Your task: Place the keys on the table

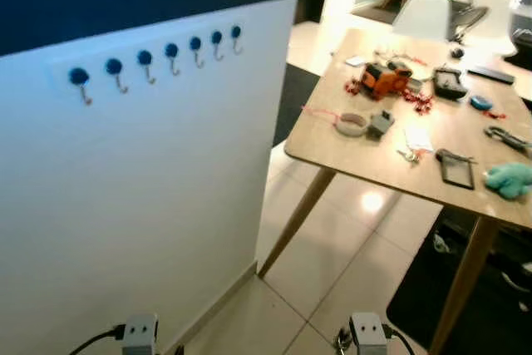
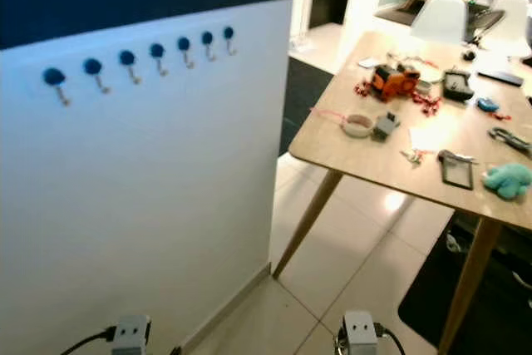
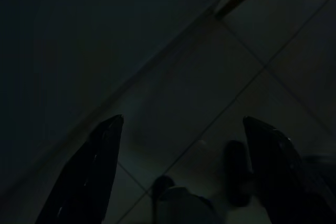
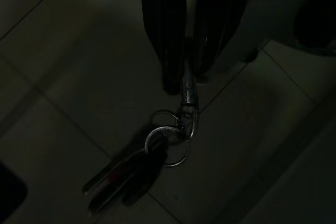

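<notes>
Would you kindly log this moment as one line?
right gripper: shut on dangling metal key bunch | left gripper: open, idle | light wooden table: ahead right, not reached

A wooden table (image 1: 332, 151) on slanted legs is seen at about two o'clock, standing on a pale tiled floor (image 1: 332, 263). On it are laid an orange toy (image 1: 385, 81), a roll of tape (image 1: 351, 125), a teal soft toy (image 1: 509, 179), a small black frame (image 1: 456, 170) and other small things.
</notes>
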Robot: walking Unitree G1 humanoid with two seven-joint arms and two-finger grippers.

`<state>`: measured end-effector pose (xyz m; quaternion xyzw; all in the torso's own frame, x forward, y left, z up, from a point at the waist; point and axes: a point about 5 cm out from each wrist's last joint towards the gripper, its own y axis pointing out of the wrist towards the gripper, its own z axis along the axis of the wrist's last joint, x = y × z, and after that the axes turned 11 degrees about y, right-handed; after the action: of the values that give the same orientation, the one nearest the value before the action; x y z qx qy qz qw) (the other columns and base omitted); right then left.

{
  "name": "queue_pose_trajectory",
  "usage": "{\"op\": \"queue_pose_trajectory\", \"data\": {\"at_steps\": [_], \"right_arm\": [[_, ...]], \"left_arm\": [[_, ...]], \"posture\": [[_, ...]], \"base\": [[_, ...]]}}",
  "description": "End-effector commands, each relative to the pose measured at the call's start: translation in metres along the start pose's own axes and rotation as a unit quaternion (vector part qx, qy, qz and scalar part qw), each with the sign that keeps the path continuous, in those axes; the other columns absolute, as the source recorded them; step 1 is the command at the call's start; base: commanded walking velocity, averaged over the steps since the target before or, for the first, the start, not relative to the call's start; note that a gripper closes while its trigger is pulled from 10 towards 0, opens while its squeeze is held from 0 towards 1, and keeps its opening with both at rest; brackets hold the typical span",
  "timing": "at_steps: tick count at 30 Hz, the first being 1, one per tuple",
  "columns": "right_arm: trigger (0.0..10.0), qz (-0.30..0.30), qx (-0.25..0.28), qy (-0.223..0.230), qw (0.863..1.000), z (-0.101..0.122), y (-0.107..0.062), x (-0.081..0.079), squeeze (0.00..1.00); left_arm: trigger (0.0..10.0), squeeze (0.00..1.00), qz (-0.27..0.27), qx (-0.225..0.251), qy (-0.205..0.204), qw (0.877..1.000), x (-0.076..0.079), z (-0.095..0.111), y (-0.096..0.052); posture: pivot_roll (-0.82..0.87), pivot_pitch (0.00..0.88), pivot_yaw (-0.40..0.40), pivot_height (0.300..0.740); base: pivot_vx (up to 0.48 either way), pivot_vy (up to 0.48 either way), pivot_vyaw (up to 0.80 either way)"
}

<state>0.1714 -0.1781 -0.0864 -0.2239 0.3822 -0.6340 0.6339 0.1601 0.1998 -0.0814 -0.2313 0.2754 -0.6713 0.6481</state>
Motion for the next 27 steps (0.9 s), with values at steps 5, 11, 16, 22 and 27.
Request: {"op": "queue_pose_trajectory", "data": {"at_steps": [5, 11, 16, 22, 27], "right_arm": [[10.0, 0.000, -0.004, -0.012, 1.000, -0.0020, -0.0012, 0.0025, 0.00], [10.0, 0.003, -0.005, -0.018, 1.000, -0.0028, -0.0014, 0.0018, 0.00], [10.0, 0.006, -0.006, -0.025, 1.000, -0.0031, -0.0014, 0.0010, 0.00], [10.0, 0.008, -0.005, -0.028, 1.000, -0.0025, -0.0013, 0.0008, 0.00], [10.0, 0.010, -0.003, -0.030, 0.999, -0.0017, -0.0010, 0.0003, 0.00]], "left_arm": [[10.0, 0.00, -0.005, 0.001, -0.003, 1.000, 0.0044, 0.0017, 0.0017], [10.0, 0.00, 0.000, 0.002, -0.009, 1.000, 0.0035, 0.0010, 0.0012], [10.0, 0.00, 0.008, -0.001, -0.013, 1.000, 0.0013, -0.0007, 0.0003], [10.0, 0.00, 0.016, -0.004, -0.017, 1.000, -0.0018, -0.0017, -0.0003], [10.0, 0.00, 0.022, -0.004, -0.023, 0.999, -0.0031, -0.0014, -0.0003]], "posture": [[0.03, 0.046, -0.003, 0.740], [0.03, 0.048, -0.003, 0.740], [0.03, 0.049, -0.004, 0.740], [0.03, 0.051, -0.002, 0.740], [0.03, 0.052, -0.004, 0.740]], "base": [[0.000, 0.000, -0.80], [0.000, 0.000, -0.80], [0.000, 0.000, -0.80], [0.000, 0.000, -0.80], [0.000, 0.000, -0.80]]}}
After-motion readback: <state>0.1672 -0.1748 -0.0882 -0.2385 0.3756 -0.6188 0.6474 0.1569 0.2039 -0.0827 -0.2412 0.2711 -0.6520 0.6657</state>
